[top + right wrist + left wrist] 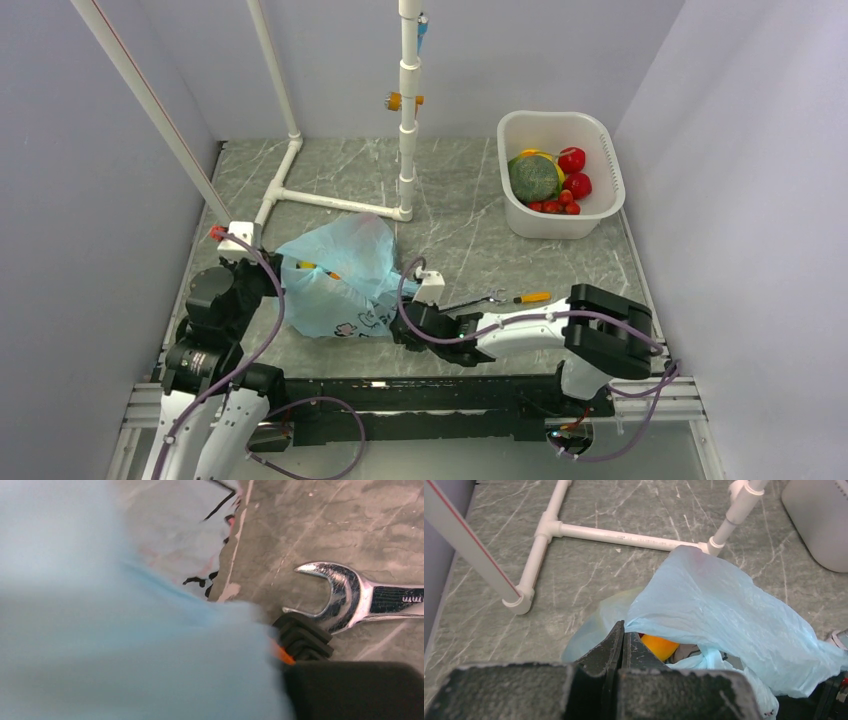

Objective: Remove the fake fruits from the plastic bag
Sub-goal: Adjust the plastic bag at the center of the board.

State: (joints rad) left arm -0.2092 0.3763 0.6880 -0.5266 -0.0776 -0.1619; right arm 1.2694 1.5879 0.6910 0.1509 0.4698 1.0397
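Note:
The light-blue plastic bag (345, 270) lies crumpled on the marble table, its printed side toward the near edge. My left gripper (287, 268) is shut at the bag's left rim (639, 611), pinching the film and holding the mouth up. Inside the mouth shows an orange fake fruit (659, 646); from above a yellow and orange bit (312, 268) peeks out. My right gripper (402, 322) presses into the bag's lower right corner. Blue film (130, 645) fills much of the right wrist view; only one black finger (302, 639) shows, with an orange sliver beside it.
A spanner (500, 298) (345, 597) and a separate orange handle lie just right of the bag. A white tub (605, 150) at the back right holds a green melon (534, 178), red fruits (573, 160) and cherry tomatoes. A white pipe frame (330, 200) (624, 536) stands behind the bag.

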